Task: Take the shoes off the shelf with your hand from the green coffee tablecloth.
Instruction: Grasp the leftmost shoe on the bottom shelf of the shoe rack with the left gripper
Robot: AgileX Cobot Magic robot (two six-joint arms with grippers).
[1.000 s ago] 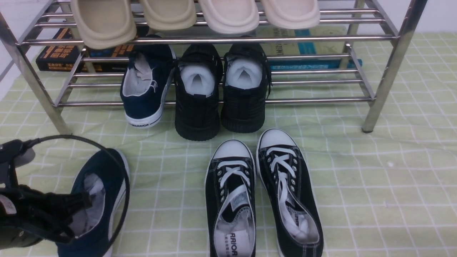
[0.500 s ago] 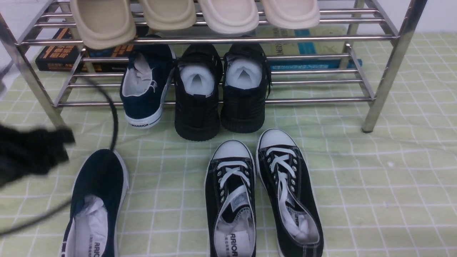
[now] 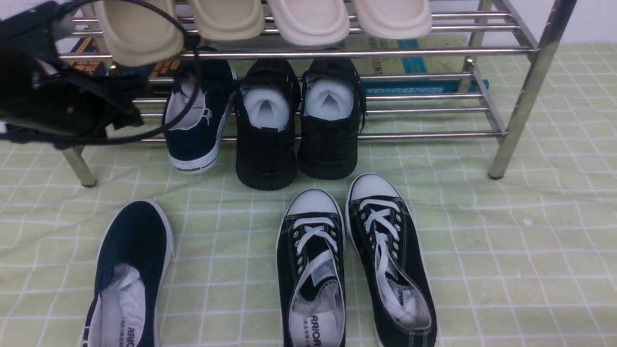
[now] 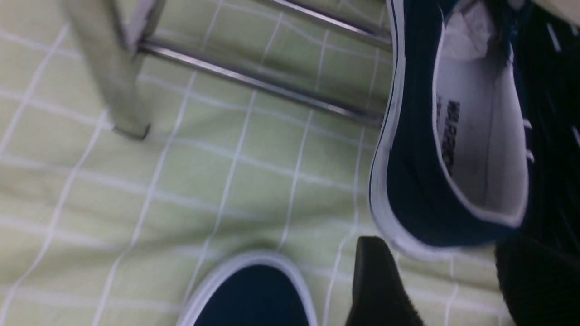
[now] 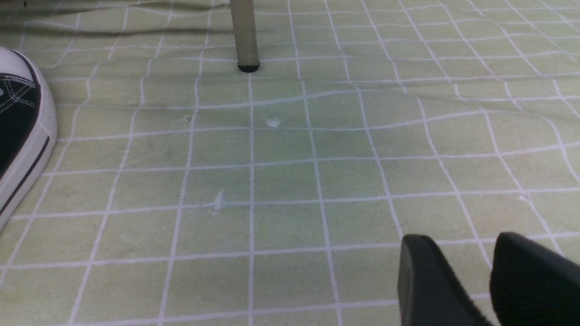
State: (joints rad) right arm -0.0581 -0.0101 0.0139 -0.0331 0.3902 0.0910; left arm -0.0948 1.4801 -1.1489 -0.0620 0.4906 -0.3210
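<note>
One navy slip-on shoe (image 3: 130, 262) lies on the green grid tablecloth (image 3: 487, 241) at the front left, with nothing touching it. Its mate (image 3: 195, 125) stands heel-out at the left of the silver shelf's (image 3: 337, 53) lower tier. My left gripper (image 3: 135, 103) hovers just left of that shoe, open and empty. In the left wrist view the shelf shoe (image 4: 417, 181) sits just beyond the gripper (image 4: 453, 276), and the freed shoe's toe (image 4: 253, 299) shows below. My right gripper (image 5: 462, 271) hangs low over bare cloth with a narrow gap between its fingers, holding nothing.
Two all-black sneakers (image 3: 265, 130) stand next to the navy shoe on the lower tier. A pair of black lace-ups (image 3: 352, 265) lies in front of them. Beige slippers (image 3: 140, 29) rest on the top tier, books (image 3: 414, 67) behind. A shelf leg (image 3: 77, 168) stands under my left arm.
My left gripper opened and let go of the navy shoe on the cloth. It then rose and travelled back to the shelf's left end, beside the other navy shoe.
</note>
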